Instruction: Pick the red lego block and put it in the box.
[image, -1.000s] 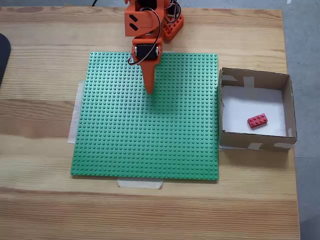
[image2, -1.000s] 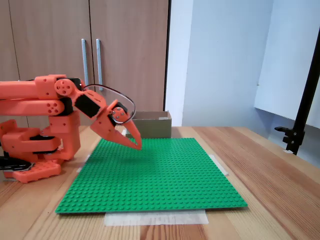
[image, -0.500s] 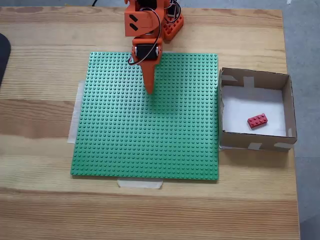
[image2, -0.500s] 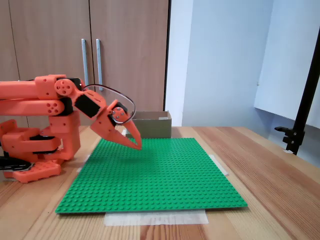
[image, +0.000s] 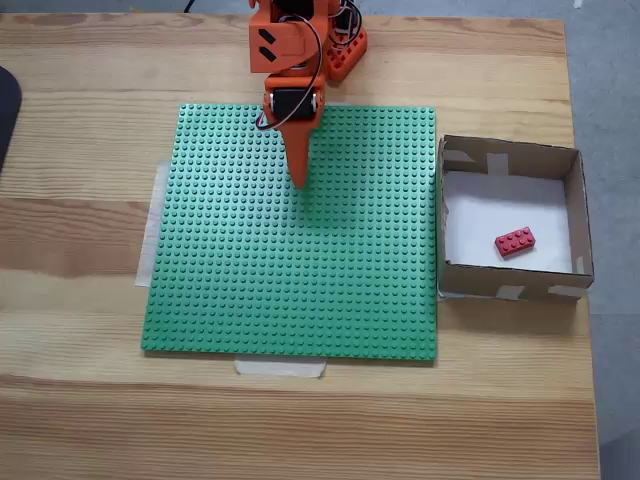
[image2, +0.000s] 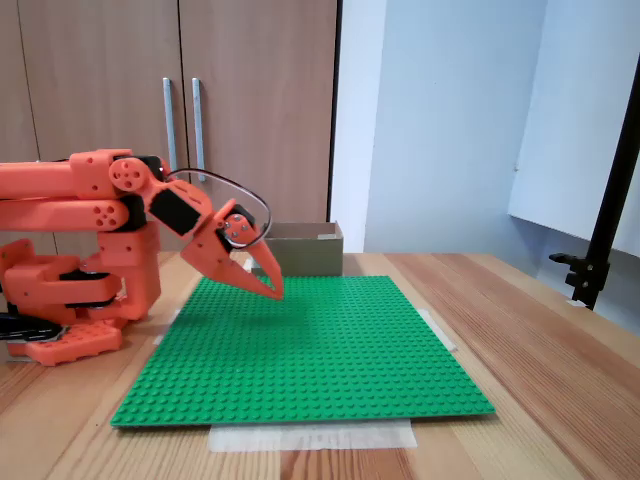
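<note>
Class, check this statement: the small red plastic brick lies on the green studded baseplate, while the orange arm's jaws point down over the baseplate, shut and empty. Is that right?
Not quite. The small red plastic brick lies on the white floor of the square brown cardboard box, beside the green studded baseplate, as the fixed view from above shows. The rest stands: the orange arm's gripper points down over the baseplate, jaws shut and empty.
</note>
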